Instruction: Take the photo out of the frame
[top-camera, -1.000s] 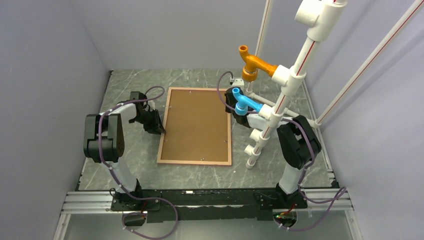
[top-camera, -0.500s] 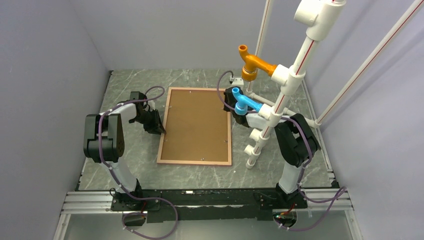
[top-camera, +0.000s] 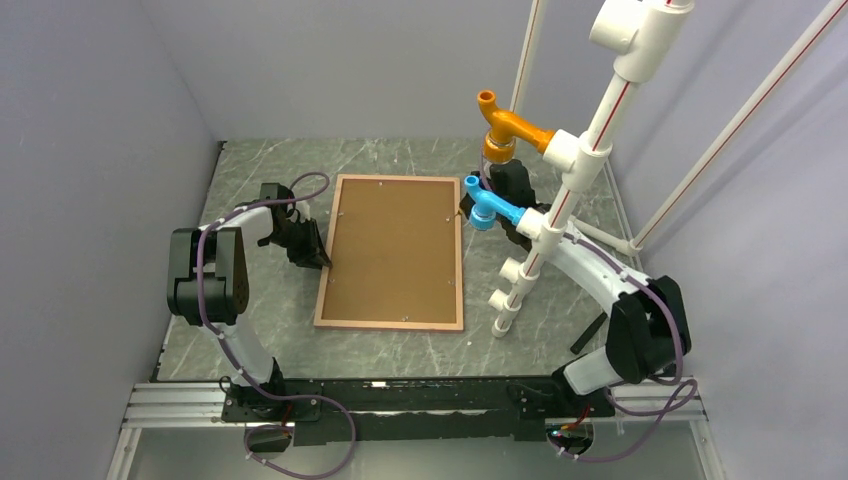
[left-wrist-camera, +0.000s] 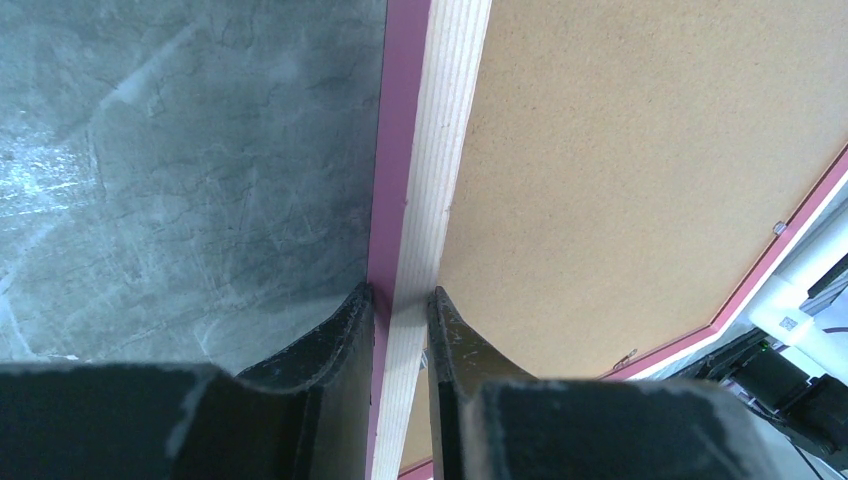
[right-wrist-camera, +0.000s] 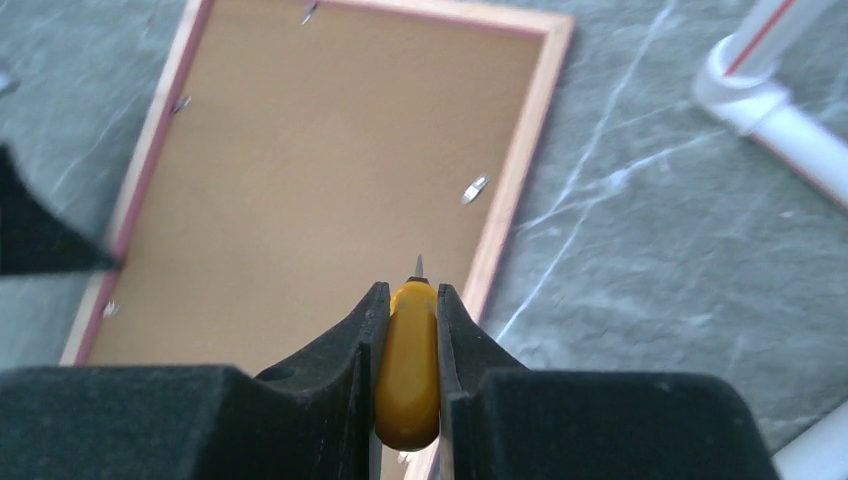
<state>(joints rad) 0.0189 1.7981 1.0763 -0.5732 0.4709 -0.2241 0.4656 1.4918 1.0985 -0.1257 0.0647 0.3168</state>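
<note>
Centrally on a grey marbled table (top-camera: 400, 345), walled in grey, the pink frame (top-camera: 390, 324) is laid back-up. A brown backing board (top-camera: 395, 250) is seated inside it, with small metal tabs (right-wrist-camera: 474, 189) seen along its edges. The frame's left border is pinched by the left gripper (left-wrist-camera: 400, 295). A yellow-handled pointed tool (right-wrist-camera: 406, 380) is clamped in the right gripper (right-wrist-camera: 405, 290), above the frame's right border. A white pipe rig (top-camera: 560, 190) is placed at right.

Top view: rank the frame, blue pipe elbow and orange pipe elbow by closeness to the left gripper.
1. The frame, gripped at its left edge.
2. The blue pipe elbow, beyond its right edge.
3. The orange pipe elbow, farther back right.
</note>
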